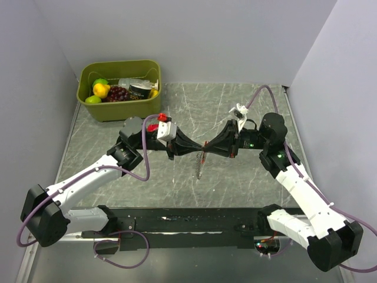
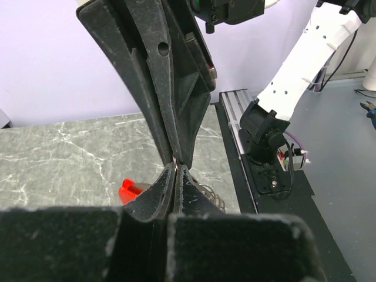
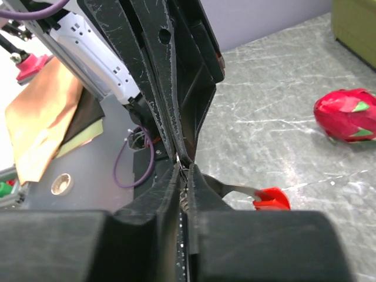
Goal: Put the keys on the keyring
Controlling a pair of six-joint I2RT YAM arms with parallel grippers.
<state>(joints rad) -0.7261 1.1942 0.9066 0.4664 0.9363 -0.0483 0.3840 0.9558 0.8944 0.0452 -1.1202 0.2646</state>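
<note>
Top external view shows my two grippers meeting tip to tip above the middle of the marble-patterned table. The left gripper has its jaws pressed together to a thin slit. In the left wrist view something thin and pale sits at their very tip, but I cannot tell what it is. The right gripper also has its jaws closed narrow. In the right wrist view silvery links lie inside the slit, so these jaws pinch the keyring.

About writing: the only label I find is on a dark can inside the green bin. It is well apart from both jaws, on the side of the left gripper, and it is too small to read.

The keyring hangs directly under the place where the four fingertips meet. Its red fob is bright, glossy and slim. A flat silvery piece joins it to the part held in my right jaws. In the left wrist view the fob is just beside my left jaws on one side, and the silvery chain loop shows just beside them on the other side. Whether the hanging end touches the table I cannot tell.

A round red toy with green leaves lies on the table beyond the fob, well apart from my right jaws.
</note>
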